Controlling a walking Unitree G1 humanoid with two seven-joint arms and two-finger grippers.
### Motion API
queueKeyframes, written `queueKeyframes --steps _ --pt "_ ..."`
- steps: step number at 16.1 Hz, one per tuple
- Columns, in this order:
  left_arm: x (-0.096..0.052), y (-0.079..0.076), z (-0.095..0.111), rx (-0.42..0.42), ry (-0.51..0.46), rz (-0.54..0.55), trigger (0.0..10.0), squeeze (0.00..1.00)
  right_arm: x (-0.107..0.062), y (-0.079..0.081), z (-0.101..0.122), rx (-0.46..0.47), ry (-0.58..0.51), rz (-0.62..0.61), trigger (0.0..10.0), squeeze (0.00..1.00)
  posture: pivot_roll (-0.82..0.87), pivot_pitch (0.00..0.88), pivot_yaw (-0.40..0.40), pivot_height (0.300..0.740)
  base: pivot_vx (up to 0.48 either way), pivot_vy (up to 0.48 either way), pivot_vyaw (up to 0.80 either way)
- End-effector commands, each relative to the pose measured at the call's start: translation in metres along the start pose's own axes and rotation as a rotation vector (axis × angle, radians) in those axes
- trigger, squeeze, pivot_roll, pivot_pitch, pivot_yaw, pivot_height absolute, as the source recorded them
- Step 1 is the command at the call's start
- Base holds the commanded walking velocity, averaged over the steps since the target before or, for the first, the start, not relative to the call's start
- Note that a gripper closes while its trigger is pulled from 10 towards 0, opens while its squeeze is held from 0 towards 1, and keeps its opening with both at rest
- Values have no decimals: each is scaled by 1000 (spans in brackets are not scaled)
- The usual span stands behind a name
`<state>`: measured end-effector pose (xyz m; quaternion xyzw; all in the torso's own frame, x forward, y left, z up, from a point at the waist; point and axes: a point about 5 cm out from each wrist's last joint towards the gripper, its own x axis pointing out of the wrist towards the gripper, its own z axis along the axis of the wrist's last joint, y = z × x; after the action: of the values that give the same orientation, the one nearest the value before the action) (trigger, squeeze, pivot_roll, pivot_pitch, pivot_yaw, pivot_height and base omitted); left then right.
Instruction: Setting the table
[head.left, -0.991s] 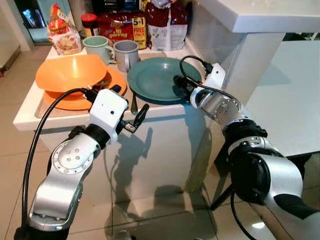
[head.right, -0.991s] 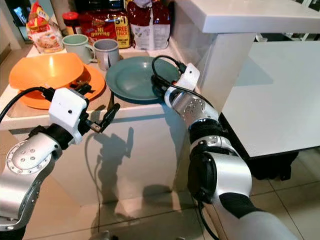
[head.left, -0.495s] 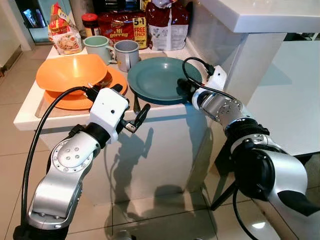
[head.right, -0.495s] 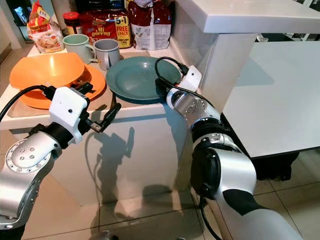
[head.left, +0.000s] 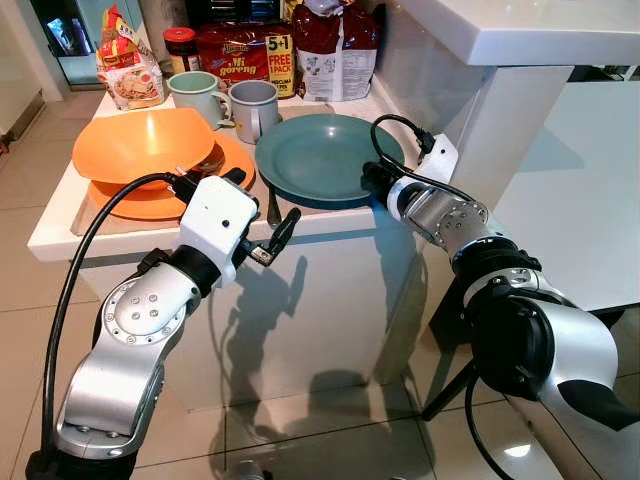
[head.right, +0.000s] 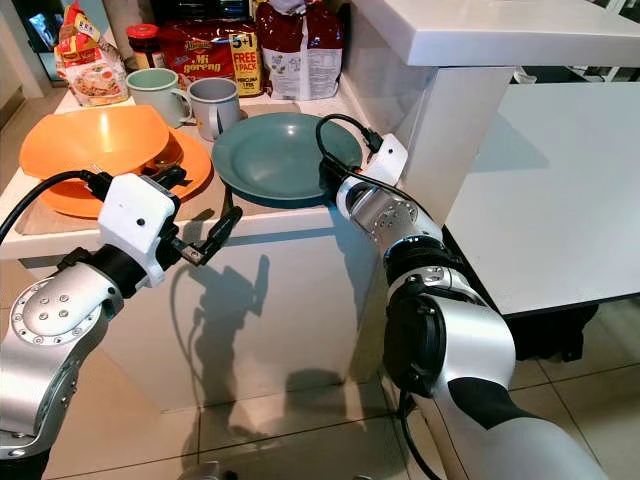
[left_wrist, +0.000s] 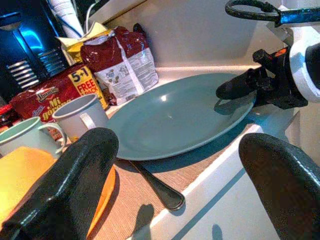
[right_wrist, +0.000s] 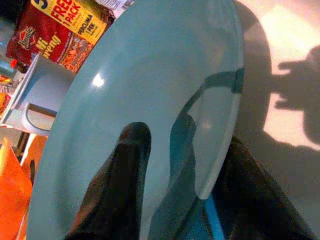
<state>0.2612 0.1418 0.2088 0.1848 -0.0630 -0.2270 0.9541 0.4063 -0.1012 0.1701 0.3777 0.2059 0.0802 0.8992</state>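
1. Teal plate sits on the white counter, near its front edge, just beside the orange plate that carries an orange bowl.
2. Right gripper is at the plate's right rim: one black finger lies over the inner face, the other sits under the edge. The rim is between them but not pinched, so I judge it still open around the plate.
3. Change over the last second: the right wrist has slid a little toward the plate's right-hand edge and settled there. The plate itself has not shifted or lifted.
4. Reading: the grasp seems not yet made and the lift not yet begun. Likely next step is closing on the plate, then carrying it to the white table at right.
5. Left gripper hangs in front of the counter face, fingers spread wide, holding nothing, unmoved.
6. A piece of cutlery lies between the two plates, its handle reaching under the teal rim. It may be dragged when the plate rises.
7. Behind: two mugs, a jar, snack packets.
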Motion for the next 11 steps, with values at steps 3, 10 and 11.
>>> queueKeyframes --steps 3,10,11 --pt "2 -4 2 4 -6 -41 10000 0 -1 5 12 30 -34 28 0 0 126 0 -1 740 0 0 0" --pt "2 -8 -2 -25 2 -35 10000 0 -3 -3 13 101 -34 35 0 0 119 0 -9 740 0 0 0" --pt "1 -7 -2 -31 -1 -22 10000 0 -4 -5 12 121 -29 34 0 0 117 0 -8 740 0 0 0"
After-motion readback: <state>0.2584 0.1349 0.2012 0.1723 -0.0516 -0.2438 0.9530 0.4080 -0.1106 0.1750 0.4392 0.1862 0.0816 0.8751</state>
